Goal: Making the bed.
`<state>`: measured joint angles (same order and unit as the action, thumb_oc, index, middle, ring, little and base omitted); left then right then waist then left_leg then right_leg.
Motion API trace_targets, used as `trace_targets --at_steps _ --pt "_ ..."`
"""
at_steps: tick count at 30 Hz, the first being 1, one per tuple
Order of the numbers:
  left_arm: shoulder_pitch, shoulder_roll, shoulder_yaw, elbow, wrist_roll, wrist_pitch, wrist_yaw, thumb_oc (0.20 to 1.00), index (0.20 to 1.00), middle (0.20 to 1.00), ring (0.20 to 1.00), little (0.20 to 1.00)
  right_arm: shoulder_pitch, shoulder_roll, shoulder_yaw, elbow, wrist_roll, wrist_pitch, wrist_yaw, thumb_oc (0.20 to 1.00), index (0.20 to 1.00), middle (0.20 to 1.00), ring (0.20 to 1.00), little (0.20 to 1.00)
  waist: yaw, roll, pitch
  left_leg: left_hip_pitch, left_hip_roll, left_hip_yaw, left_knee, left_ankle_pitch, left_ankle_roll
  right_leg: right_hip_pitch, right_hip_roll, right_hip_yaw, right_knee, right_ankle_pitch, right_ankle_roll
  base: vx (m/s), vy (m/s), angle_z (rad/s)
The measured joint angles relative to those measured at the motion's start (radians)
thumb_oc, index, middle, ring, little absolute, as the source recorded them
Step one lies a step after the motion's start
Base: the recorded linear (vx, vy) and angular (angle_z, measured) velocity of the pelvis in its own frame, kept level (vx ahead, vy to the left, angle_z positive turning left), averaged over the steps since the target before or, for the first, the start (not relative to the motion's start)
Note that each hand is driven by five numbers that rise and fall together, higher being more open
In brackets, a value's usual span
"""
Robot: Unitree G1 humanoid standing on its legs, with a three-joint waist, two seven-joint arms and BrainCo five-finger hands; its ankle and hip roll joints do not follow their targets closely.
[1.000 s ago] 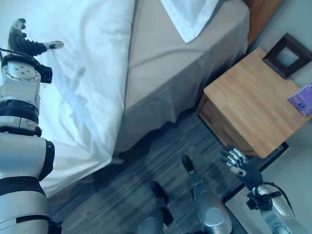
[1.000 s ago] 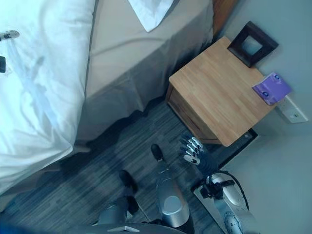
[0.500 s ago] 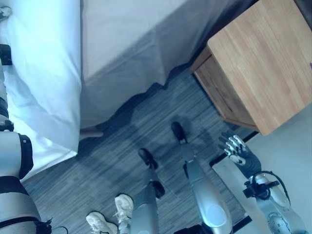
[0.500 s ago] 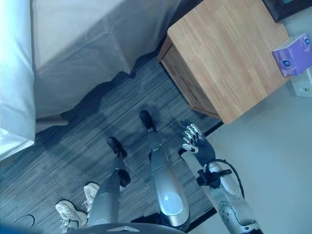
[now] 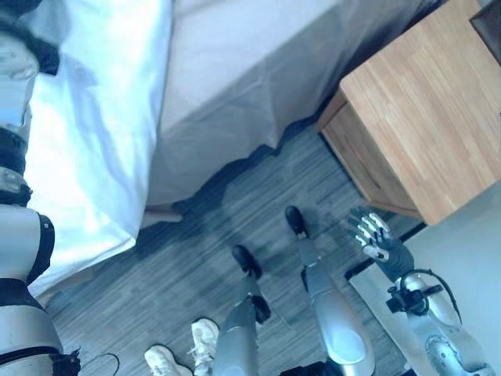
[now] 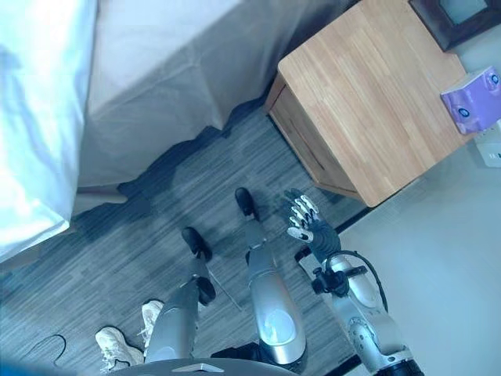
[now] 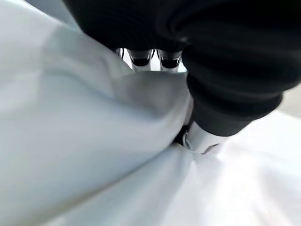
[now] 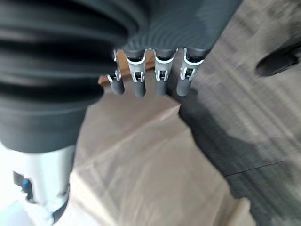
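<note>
**Left eye view: white duvet hangs off the bed's side, right hand idle over the floor**

Left eye view looks down on the bed (image 5: 258, 86), whose taupe sheet drapes over its side to the grey floor (image 5: 203, 235). A white duvet (image 5: 86, 149) covers the bed's left part and hangs over the same side edge, its lower corner ending just above the floor. Along the left border the silver left arm rises over the duvet.

In the left wrist view, the left hand (image 7: 150, 57) sits right against the duvet (image 7: 84, 141). White folds bulge up in front of the dark fingertips and hide most of them, so whether the fingers grip the cloth cannot be told.

The right hand (image 6: 307, 223) hovers high over the floor, well apart from the bed, near the front corner of a wooden nightstand (image 6: 368, 102). Its fingers are straight and spread, holding nothing; the right wrist view shows them in a loose row (image 8: 149, 77) above the floor.

On the nightstand's far edge stand a dark picture frame (image 6: 458, 16) and a purple tissue box (image 6: 472, 98). A person's white shoes (image 6: 129, 333) stand on the floor at the lower left.
</note>
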<state>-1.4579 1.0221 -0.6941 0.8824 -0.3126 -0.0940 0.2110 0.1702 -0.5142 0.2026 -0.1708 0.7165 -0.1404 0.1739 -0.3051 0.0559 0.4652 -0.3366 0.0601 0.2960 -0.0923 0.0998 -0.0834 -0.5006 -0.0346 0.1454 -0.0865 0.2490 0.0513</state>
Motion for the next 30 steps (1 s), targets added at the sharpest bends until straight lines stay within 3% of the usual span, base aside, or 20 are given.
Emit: trace_targets --at_steps 4,8,11,15,16,17,24,30 --pt "0.01 -0.088 -0.058 -0.128 0.005 -0.034 -0.016 0.2 0.2 0.2 0.2 0.2 0.0 -0.001 -0.003 0.036 -0.001 -0.001 0.012 1.0 1.0 1.0 1.0 1.0 -0.001 0.03 -0.017 0.031 -0.017 -0.006 -0.004 -0.006 0.0 0.036 -0.02 -0.003 -0.002 -0.012 0.015 0.03 0.033 0.09" --pt "0.117 -0.182 -0.088 -0.26 0.037 -0.039 -0.028 0.2 0.2 0.2 0.2 0.2 -0.002 -0.002 -0.019 0.05 -0.001 0.0 0.012 1.0 1.0 1.0 1.0 1.0 -0.031 0.068 -0.039 0.057 -0.033 -0.002 -0.006 -0.015 0.012 0.061 -0.037 0.004 -0.002 -0.019 0.026 0.01 0.043 0.0" --pt "0.19 -0.227 -0.085 -0.257 0.089 -0.04 -0.041 0.2 0.2 0.2 0.2 0.2 0.003 -0.003 -0.022 0.059 -0.002 0.0 0.011 1.0 1.0 1.0 1.0 1.0 -0.062 0.079 -0.045 0.062 -0.039 0.004 -0.006 -0.016 0.012 0.063 -0.04 0.012 -0.007 -0.016 0.03 0.0 0.057 -0.07" --pt "0.303 -0.302 -0.023 -0.23 0.126 -0.033 -0.04 0.2 0.2 0.2 0.2 0.2 0.014 -0.02 -0.032 0.066 -0.008 0.0 0.01 1.0 1.0 1.0 1.0 1.0 -0.072 0.099 -0.046 0.064 -0.039 0.02 -0.007 -0.017 0.014 0.059 -0.037 0.024 -0.01 -0.016 0.03 -0.01 0.043 -0.09" --pt "0.319 -0.311 0.004 -0.23 0.132 -0.033 -0.039 0.884 0.884 0.884 0.884 0.884 0.013 -0.021 -0.037 0.068 -0.008 -0.002 0.008 1.0 1.0 1.0 1.0 1.0 -0.075 0.104 -0.044 0.06 -0.038 0.022 -0.007 -0.017 0.014 0.055 -0.036 0.026 -0.01 -0.016 0.03 -0.02 0.023 -0.1" --pt "0.326 -0.313 0.025 -0.23 0.131 -0.036 -0.043 1.0 1.0 1.0 1.0 1.0 0.012 -0.021 -0.037 0.07 -0.008 -0.002 0.006 1.0 1.0 1.0 1.0 1.0 -0.078 0.106 -0.044 0.059 -0.038 0.025 -0.007 -0.017 0.014 0.053 -0.035 0.028 -0.01 -0.016 0.03 0.07 0.062 -0.08" --pt "0.365 -0.375 0.051 -0.243 0.076 -0.093 -0.129 1.0 1.0 1.0 1.0 1.0 0.009 -0.022 -0.029 0.07 -0.009 -0.003 -0.01 1.0 1.0 1.0 1.0 1.0 -0.092 0.127 -0.041 0.059 -0.038 0.027 -0.007 -0.024 0.009 0.051 -0.033 0.03 -0.011 -0.022 0.035 0.03 0.017 -0.01" --pt "0.404 -0.359 0.075 -0.406 -0.106 -0.102 -0.155 1.0 1.0 1.0 1.0 1.0 0.009 -0.023 -0.018 0.068 -0.012 -0.004 -0.011 1.0 1.0 1.0 1.0 1.0 -0.091 0.144 -0.034 0.06 -0.036 0.028 -0.007 -0.025 0.012 0.052 -0.033 0.031 -0.011 -0.021 0.035 -0.03 -0.038 -0.02"
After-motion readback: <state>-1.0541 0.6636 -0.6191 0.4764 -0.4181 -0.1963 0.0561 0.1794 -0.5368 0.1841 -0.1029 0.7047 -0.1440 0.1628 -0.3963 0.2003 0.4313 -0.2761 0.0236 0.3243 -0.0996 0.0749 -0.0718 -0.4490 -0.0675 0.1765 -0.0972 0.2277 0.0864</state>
